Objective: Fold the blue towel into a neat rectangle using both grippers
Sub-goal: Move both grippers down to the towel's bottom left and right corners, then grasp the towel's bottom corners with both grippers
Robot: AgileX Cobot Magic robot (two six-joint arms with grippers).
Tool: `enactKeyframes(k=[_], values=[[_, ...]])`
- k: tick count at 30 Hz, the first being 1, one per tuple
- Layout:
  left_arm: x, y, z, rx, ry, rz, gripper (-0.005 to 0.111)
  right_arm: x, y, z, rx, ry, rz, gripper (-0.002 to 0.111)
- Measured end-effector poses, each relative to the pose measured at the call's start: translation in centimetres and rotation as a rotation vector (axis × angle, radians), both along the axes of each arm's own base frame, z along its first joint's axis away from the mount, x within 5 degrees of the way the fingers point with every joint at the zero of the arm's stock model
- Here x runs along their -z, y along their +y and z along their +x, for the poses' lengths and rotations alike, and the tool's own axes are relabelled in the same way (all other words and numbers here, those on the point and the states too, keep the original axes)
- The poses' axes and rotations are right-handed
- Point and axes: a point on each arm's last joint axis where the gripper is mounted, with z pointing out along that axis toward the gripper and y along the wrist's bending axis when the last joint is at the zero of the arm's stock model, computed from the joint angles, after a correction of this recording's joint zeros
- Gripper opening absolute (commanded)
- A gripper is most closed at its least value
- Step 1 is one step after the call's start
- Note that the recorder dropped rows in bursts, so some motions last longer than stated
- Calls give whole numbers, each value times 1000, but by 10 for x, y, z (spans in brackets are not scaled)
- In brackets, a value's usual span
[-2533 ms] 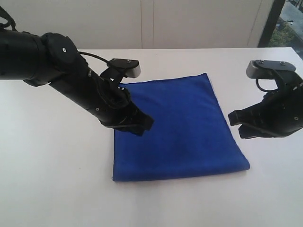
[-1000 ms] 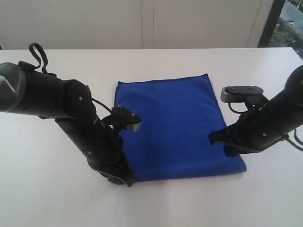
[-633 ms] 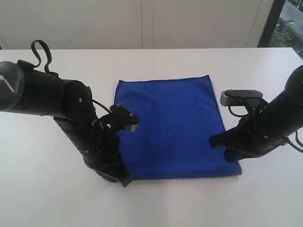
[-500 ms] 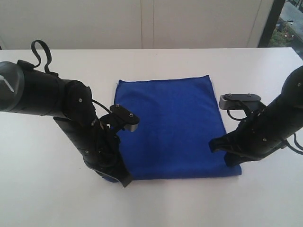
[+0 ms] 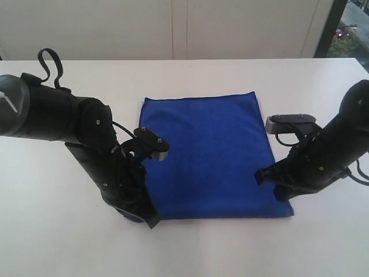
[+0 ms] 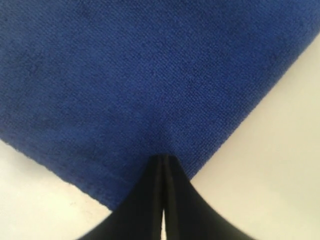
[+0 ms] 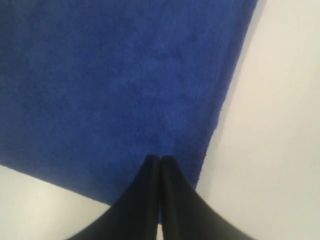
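Nearest me, my left hand rests its tip on the near left corner of the blue towel, fingers pressed fully together. My right hand does likewise at the near right corner. I cannot tell whether either has pinched any cloth. Beyond them the towel lies flat mid-bench, stretching away from me.

White desk, plain matte top. Lying straight on it is the blue towel, flat, around the middle and a touch to the right. It's a pretty tidy rectangle with straight edges and no real wrinkles, and a stitched hem shows up close at the near-left corner. There's bare desk on the left, right and far sides.
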Motion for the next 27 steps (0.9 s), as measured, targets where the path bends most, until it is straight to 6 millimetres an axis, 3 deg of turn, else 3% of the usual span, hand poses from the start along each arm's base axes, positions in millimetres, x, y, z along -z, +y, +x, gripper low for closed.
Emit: enactKeyframes(k=[4, 6, 14, 21, 24, 27], values=[[-7, 3, -1, 35, -30, 19, 0, -36, 2, 3, -14, -88, 33, 0], [-16, 4, -1, 42, -55, 9, 0, -44, 3, 1, -25, -86, 41, 0], [-67, 5, -2, 75, -161, -67, 0, -49, 3, -2, -57, -94, 40, 0], [-98, 8, -11, 317, -181, -60, 0, -55, 3, -6, -167, -119, 28, 0], [-105, 15, -10, 396, -91, -161, 0, -66, 2, -11, -255, -166, 18, 0], [-115, 31, 4, 384, -73, -340, 0, -78, 2, -16, -347, -238, 1, 0]])
